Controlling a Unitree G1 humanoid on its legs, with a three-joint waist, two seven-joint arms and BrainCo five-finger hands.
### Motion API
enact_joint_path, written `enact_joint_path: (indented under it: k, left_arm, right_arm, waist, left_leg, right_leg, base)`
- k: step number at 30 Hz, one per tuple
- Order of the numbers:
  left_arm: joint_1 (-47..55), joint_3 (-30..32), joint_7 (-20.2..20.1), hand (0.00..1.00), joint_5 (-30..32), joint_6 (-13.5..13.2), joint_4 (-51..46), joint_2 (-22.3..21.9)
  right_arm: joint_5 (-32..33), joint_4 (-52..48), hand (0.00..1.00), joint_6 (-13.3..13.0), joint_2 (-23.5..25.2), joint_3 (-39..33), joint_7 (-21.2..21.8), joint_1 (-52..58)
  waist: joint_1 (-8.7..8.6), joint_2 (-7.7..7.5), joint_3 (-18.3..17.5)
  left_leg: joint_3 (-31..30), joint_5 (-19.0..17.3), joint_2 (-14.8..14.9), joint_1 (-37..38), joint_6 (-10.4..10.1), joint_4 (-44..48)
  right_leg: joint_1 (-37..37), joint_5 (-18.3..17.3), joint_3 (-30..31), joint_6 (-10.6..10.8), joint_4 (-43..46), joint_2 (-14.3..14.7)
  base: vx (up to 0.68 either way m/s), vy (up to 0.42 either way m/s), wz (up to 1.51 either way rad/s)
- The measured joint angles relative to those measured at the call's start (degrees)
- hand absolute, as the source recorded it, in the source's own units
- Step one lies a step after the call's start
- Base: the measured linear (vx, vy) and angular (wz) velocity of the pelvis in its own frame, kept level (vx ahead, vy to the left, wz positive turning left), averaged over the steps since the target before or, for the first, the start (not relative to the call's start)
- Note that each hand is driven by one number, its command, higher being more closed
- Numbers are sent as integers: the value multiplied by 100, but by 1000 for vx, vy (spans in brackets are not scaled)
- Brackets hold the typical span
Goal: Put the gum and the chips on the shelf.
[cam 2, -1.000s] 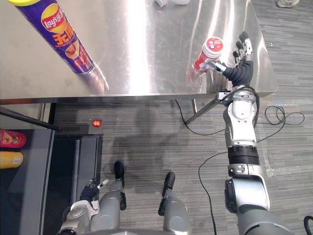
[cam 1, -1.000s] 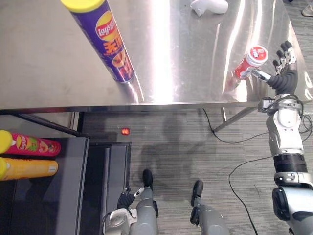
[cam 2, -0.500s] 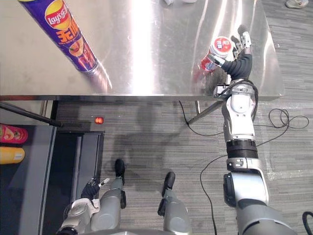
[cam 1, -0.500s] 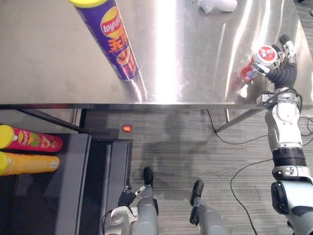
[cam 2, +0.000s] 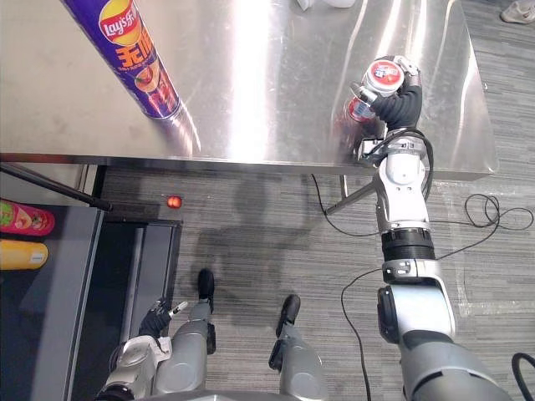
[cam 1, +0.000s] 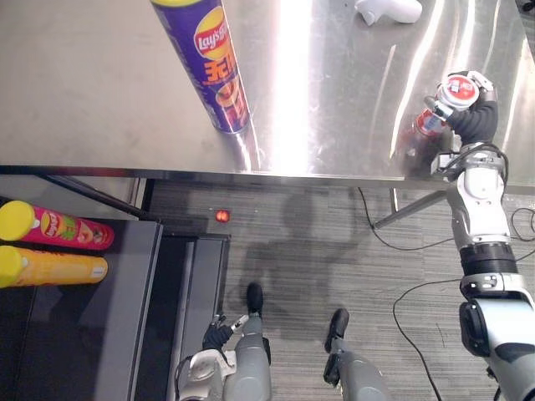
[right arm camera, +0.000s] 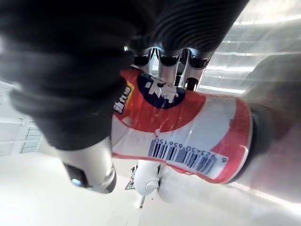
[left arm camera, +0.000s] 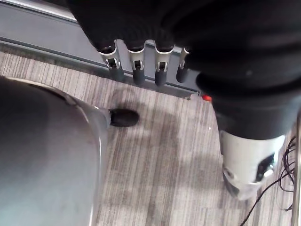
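right hand [cam 2: 402, 93] now around gum bottle [cam 2: 382, 75], earlier beside

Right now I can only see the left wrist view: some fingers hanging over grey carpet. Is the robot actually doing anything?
Observer: Yes, but not with that left hand. The right hand has its fingers curled round the red gum bottle at the right end of the steel table.
Operator: And the chips?
Observer: The purple chips can stands upright on the table, far to that hand's left, untouched.
Operator: Anything on the shelf?
Observer: Two cans lie on the dark shelf at the robot's left: a pink can and an orange can, both yellow-lidded.
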Motion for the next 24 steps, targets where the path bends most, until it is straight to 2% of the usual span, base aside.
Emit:
enact_joint_path:
  k: [4,10,15,17,24]
  left_arm:
    - [-2,4,3,0,0,1,0,0]
    - [-1,63,37,0,17,34,-6,-4]
    - [23,210,39,0,39,54,-1,-3]
    - [55,289,29,0,58,60,-1,0]
    - [264,449,-53,0,137,131,8,27]
  right_arm:
    - [-6,-131,100,2,12,42,31,69]
    - [-215,-858,100,23,216,32,28,570]
    - [-201,-1817,100,28,259,-113,71,1119]
    - [-118,-2284,100,-44,279,-280,185,1432]
    - [71,-3135,100,-118,496,-647,504,2511]
  waist:
    - [0,-7,-2]
    - [-28,-38,-4]
    - [-45,-153,-35]
    - [-59,-233,-80]
    - [-257,-410,-319]
  left_leg:
    - [-1,1,1,2,0,1]
    - [15,2,7,85,0,11]
    - [89,-18,37,242,-24,3]
    - [161,-35,58,298,-46,2]
    - [296,-111,72,510,-100,2]
  right_leg:
    - [9,0,-4,0,-6,1]
    - [95,3,1,-2,-38,5]
    - [219,7,67,-7,-80,29]
    - [229,8,130,-9,-80,39]
    - [354,5,271,-8,-91,39]
  base:
    - [0,0,0]
    - [0,0,0]
    - [-1,-1,-8]
    - [-2,-6,-16]
    - [14,-5,-11]
